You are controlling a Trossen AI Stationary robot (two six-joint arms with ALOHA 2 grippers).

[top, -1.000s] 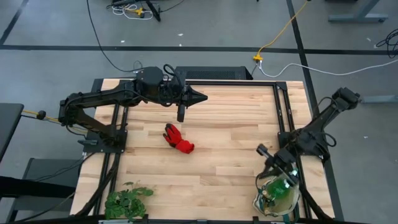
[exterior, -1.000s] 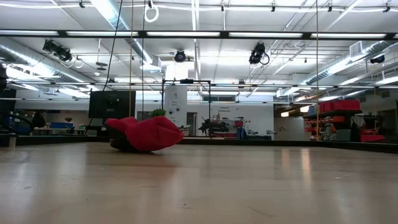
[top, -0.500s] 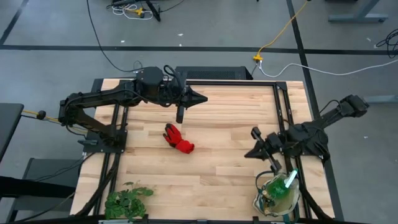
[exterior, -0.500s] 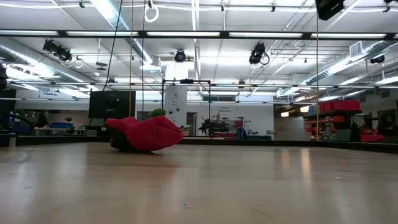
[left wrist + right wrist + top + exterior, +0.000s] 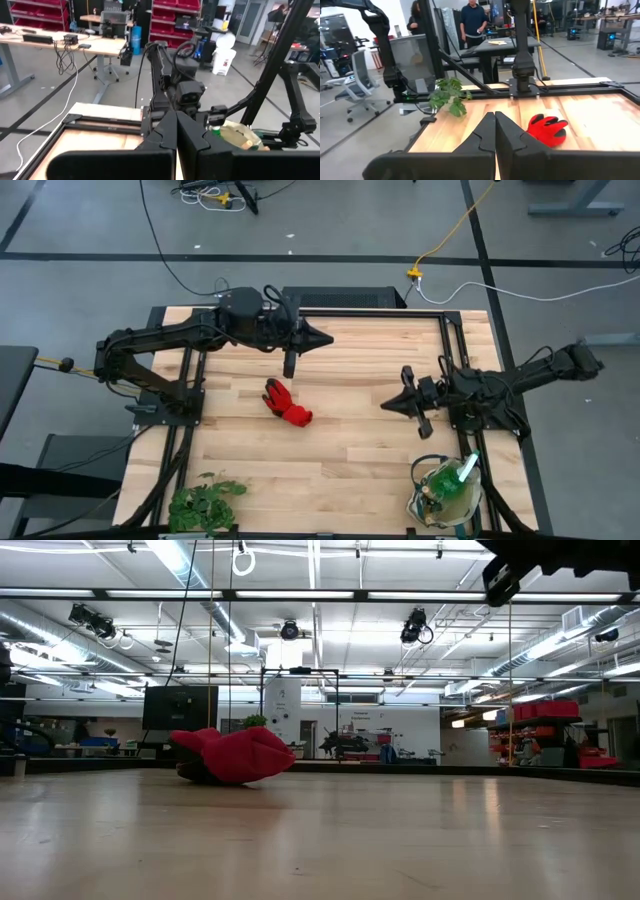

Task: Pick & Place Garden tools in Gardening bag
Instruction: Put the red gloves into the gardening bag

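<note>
A crumpled red fabric glove [image 5: 287, 404] lies alone on the light wooden bench [image 5: 350, 460], a little left of its middle. The round cream canvas gardening bag with dark green trim [image 5: 445, 496] sits at the bench's near right corner, and the green spray bottle [image 5: 466, 470] sticks up out of it among other contents that cannot be made out. A leafy green plant bunch [image 5: 205, 502] rests at the near left corner.

The right gripper [image 5: 390, 404] hangs above the bench right of centre, pointed toward the glove, its jaws pressed together on nothing. The left gripper [image 5: 322, 336] waits over the far edge of the bench, jaws likewise together and empty.

In the right wrist view, two people [image 5: 472, 22] stand in the room beyond the bench.
</note>
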